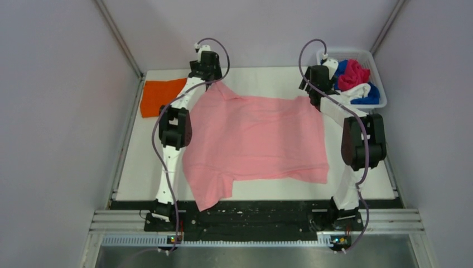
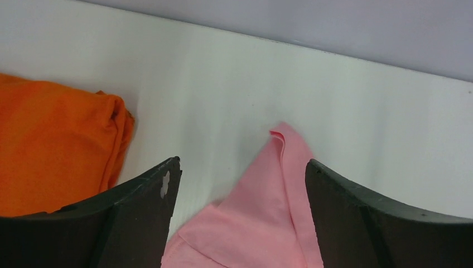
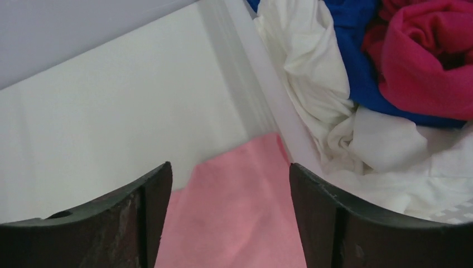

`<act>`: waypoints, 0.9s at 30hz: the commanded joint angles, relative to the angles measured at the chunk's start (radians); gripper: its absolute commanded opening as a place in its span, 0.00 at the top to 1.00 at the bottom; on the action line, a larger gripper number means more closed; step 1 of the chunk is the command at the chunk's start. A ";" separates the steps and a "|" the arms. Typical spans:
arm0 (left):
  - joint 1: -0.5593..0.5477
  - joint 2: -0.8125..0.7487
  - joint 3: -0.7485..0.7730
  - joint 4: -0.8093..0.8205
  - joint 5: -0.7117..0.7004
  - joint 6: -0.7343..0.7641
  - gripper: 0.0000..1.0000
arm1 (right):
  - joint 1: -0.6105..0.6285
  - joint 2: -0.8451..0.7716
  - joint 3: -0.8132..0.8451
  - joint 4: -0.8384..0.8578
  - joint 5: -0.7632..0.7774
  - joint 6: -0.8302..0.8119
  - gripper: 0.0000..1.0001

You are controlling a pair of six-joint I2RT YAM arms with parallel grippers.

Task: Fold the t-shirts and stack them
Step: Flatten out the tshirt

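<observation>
A large light pink t-shirt (image 1: 256,139) lies spread over the middle of the table, its near edge hanging past the front. My left gripper (image 1: 211,77) is at the shirt's far left corner. In the left wrist view it (image 2: 243,162) is open, with the pink corner (image 2: 273,195) lying between the jaws. My right gripper (image 1: 311,89) is at the far right corner. In the right wrist view it (image 3: 229,165) is open, with pink cloth (image 3: 234,212) between the jaws. A folded orange t-shirt (image 1: 162,96) lies at the far left and also shows in the left wrist view (image 2: 56,151).
A white basket (image 1: 375,61) at the far right holds crumpled magenta (image 1: 352,73), blue (image 1: 370,95) and white (image 1: 357,89) t-shirts. Its rim (image 3: 262,84) runs right beside my right gripper. Walls enclose the table at the back and both sides.
</observation>
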 commanded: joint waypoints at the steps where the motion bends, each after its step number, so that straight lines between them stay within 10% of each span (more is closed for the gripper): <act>1: 0.015 -0.118 -0.030 0.016 0.166 -0.099 0.12 | 0.003 -0.072 0.016 0.003 -0.105 -0.020 0.12; 11: 0.017 -0.274 -0.352 0.083 0.481 -0.395 0.01 | 0.083 -0.240 -0.275 0.033 -0.321 0.057 0.01; 27: 0.016 -0.107 -0.274 0.120 0.583 -0.485 0.01 | 0.099 -0.263 -0.406 0.031 -0.380 0.092 0.01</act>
